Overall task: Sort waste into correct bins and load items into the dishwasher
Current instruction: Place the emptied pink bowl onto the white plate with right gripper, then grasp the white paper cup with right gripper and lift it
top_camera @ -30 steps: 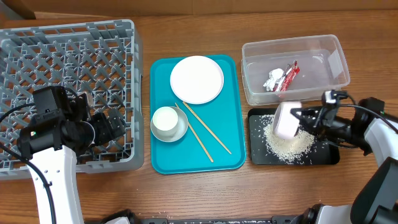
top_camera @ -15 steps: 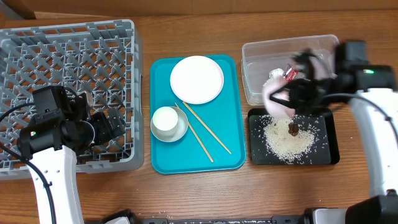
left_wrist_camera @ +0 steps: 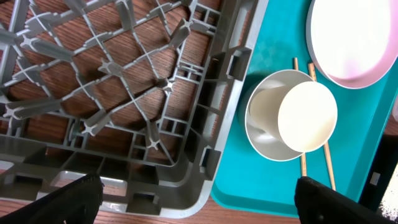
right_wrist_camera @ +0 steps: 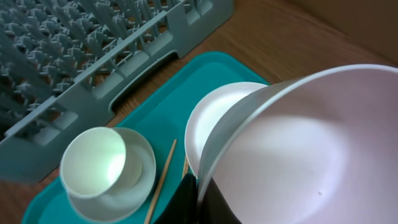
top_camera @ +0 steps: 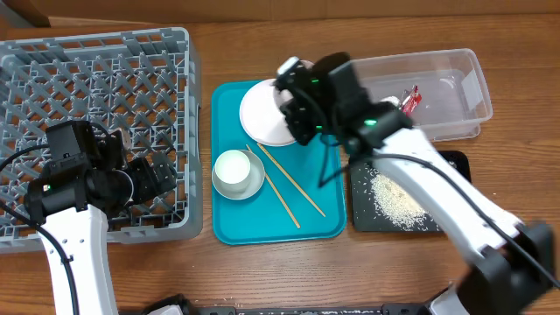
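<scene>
My right gripper [top_camera: 294, 98] is shut on the rim of the pale pink bowl [right_wrist_camera: 311, 149] and holds it tilted above the white plate [top_camera: 262, 118] on the teal tray [top_camera: 229, 219]. The white cup [top_camera: 233, 168] sits in the grey bowl [top_camera: 255, 184], with the two chopsticks [top_camera: 293, 188] beside it. My left gripper [top_camera: 162, 179] is open and empty over the grey rack's [top_camera: 87, 87] front right corner. Rice [top_camera: 394, 203] lies on the black tray [top_camera: 457, 162]. The red wrapper [top_camera: 412, 98] lies in the clear tub [top_camera: 455, 87]. The brown lump is hidden by my arm.
The left wrist view shows the rack corner [left_wrist_camera: 205, 155], the cup [left_wrist_camera: 308, 115] in the grey bowl [left_wrist_camera: 261, 134], the plate [left_wrist_camera: 354, 37] and the teal tray [left_wrist_camera: 267, 180]. The right arm crosses over the black tray and the tub's left end.
My right arm has swung left with the pink bowl, from above the black tray, past the clear tub, to over the plate on the teal tray. The left arm has not moved.
</scene>
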You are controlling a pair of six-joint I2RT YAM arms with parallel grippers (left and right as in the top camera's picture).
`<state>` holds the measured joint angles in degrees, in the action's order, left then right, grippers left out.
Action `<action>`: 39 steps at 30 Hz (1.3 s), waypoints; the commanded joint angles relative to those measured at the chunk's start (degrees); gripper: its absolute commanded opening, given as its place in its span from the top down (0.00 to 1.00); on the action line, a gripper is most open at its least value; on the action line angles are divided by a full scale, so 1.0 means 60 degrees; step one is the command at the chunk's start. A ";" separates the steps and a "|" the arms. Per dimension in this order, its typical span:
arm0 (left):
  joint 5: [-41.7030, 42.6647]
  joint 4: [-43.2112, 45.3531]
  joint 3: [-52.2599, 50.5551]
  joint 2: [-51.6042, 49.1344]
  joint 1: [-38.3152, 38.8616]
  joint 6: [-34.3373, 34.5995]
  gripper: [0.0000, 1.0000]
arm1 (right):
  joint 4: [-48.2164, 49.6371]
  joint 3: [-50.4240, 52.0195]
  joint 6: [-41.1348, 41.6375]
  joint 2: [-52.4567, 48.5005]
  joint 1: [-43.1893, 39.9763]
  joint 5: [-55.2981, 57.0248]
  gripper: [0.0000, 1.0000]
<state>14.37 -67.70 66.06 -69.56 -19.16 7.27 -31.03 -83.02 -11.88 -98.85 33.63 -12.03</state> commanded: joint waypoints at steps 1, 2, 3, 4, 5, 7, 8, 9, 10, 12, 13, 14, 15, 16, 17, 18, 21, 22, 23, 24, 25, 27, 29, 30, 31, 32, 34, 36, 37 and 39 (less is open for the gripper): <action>0.0047 0.0033 0.0215 -0.0011 0.0018 -0.0175 0.00 | 0.0627 -0.0157 -0.0087 -0.0980 0.0288 0.0226 0.96; 0.0047 0.0033 0.0215 -0.0011 0.0018 -0.0175 0.00 | 0.0820 -0.0157 -0.0087 -0.1206 0.0350 0.0160 0.96; 0.0047 0.0033 0.0211 -0.0011 0.0018 -0.0175 0.00 | 0.1137 -0.0157 -0.0084 -0.1596 0.0448 0.0135 0.96; 0.0047 0.0033 0.0215 -0.0011 0.0018 -0.0175 0.00 | 0.1311 -0.0157 -0.0084 -0.1792 0.0488 0.0131 0.96; 0.0047 0.0029 0.0211 -0.0011 0.0018 -0.0175 0.00 | 0.1472 -0.0157 -0.0084 -0.1985 0.0525 0.0138 0.96; 0.0047 0.0029 0.0211 -0.0011 0.0018 -0.0175 0.00 | 0.1752 -0.0157 -0.0084 -0.2339 0.0557 0.0135 0.96; 0.0047 0.0029 0.0211 -0.0011 0.0018 -0.0175 0.00 | 0.1891 -0.0157 -0.0084 -0.2514 0.0557 0.0135 0.96; 0.0047 0.0029 0.0215 -0.0011 0.0018 -0.0178 0.00 | 0.1993 -0.0157 -0.0084 -0.2667 0.0557 0.0138 0.96; 0.0047 0.0029 0.0211 -0.0011 0.0018 -0.0175 0.00 | 0.2044 -0.0157 -0.0084 -0.2758 0.0554 0.0135 0.96; 0.0047 0.0029 0.0215 -0.0011 0.0018 -0.0175 0.00 | 0.2087 -0.0157 -0.0076 -0.2936 0.0554 0.0135 0.89; 0.0047 0.0029 0.0211 -0.0011 0.0018 -0.0175 0.00 | 0.2080 -0.0157 -0.0044 -0.2958 0.0557 0.0135 0.83; 0.0047 0.0029 0.0215 -0.0011 0.0018 -0.0175 0.00 | 0.2058 -0.0157 -0.0015 -0.2958 0.0554 0.0135 0.82; 0.0047 0.0029 0.0211 -0.0011 0.0018 -0.0175 0.00 | 0.2047 -0.0160 -0.0015 -0.2943 0.0557 0.0138 0.82; 0.0047 0.0029 0.0211 -0.0011 0.0018 -0.0175 0.00 | 0.2025 -0.0160 -0.0015 -0.2907 0.0554 0.0135 0.78; 0.0047 0.0029 0.0211 -0.0011 0.0018 -0.0175 0.00 | 0.1898 -0.0193 -0.0011 -0.2779 0.0554 0.0138 0.71; 0.0047 0.0029 0.0215 -0.0011 0.0018 -0.0175 0.00 | 0.1708 -0.0244 -0.0011 -0.2619 0.0554 0.0138 0.67; 0.0044 0.0033 0.0211 -0.0011 0.0018 -0.0178 0.00 | 0.0925 -0.0481 -0.0015 -0.1902 0.0521 0.0138 0.55; 0.0047 0.0036 0.0211 -0.0011 0.0018 -0.0178 0.00 | 0.0623 -0.0579 0.0007 -0.1596 0.0499 0.0135 0.53; 0.0044 0.0036 0.0211 -0.0011 0.0018 -0.0178 0.00 | 0.0415 -0.0652 0.0095 -0.1355 0.0492 0.0135 0.49; 0.0044 0.0036 0.0211 -0.0011 0.0018 -0.0178 0.00 | 0.0197 -0.0725 0.0328 -0.1071 0.0492 0.0135 0.40; 0.0047 0.0036 0.0211 -0.0011 0.0018 -0.0178 0.00 | 0.0022 -0.0765 0.0699 -0.0780 0.0492 0.0131 0.26; 0.0047 0.0036 0.0211 -0.0011 0.0018 -0.0175 0.00 | -0.0244 -0.0765 0.1373 -0.0321 0.0492 -0.0106 0.20; 0.0047 0.0040 0.0211 -0.0011 0.0018 -0.0175 0.00 | -0.0495 -0.0765 0.1770 -0.0066 0.0514 -0.0984 0.19; 0.0047 0.0040 0.0215 -0.0011 0.0018 -0.0175 0.00 | -0.0601 -0.0765 0.1872 -0.0033 0.0510 -0.1468 0.15; 0.0047 0.0044 0.0211 -0.0011 0.0018 -0.0175 0.00 | -0.0714 -0.0761 0.2000 -0.0033 0.0510 -0.2076 0.15; 0.0047 0.0044 0.0211 -0.0011 0.0018 -0.0175 0.00 | -0.0739 -0.0714 0.2000 -0.0051 0.0514 -0.2586 0.17; 0.0047 0.0040 0.0211 -0.0011 0.0018 -0.0175 0.00 | -0.0627 -0.0525 0.2098 -0.0135 0.0579 -0.3009 0.24; 0.0047 0.0040 0.0211 -0.0011 0.0018 -0.0175 0.00 | -0.0565 -0.0390 0.2572 -0.0299 0.0681 -0.2561 0.34; 0.0047 0.0040 0.0211 -0.0011 0.0018 -0.0175 0.00 | -0.0572 -0.0364 0.2951 -0.0455 0.0747 -0.2146 0.37; 0.0051 0.0044 0.0215 -0.0011 0.0018 -0.0175 0.00 | -0.0572 -0.0350 0.3515 -0.0780 0.0860 -0.1501 0.44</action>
<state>14.37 -67.68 66.06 -69.56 -19.16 7.27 -34.52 -86.28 2.81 -100.57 37.76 -24.03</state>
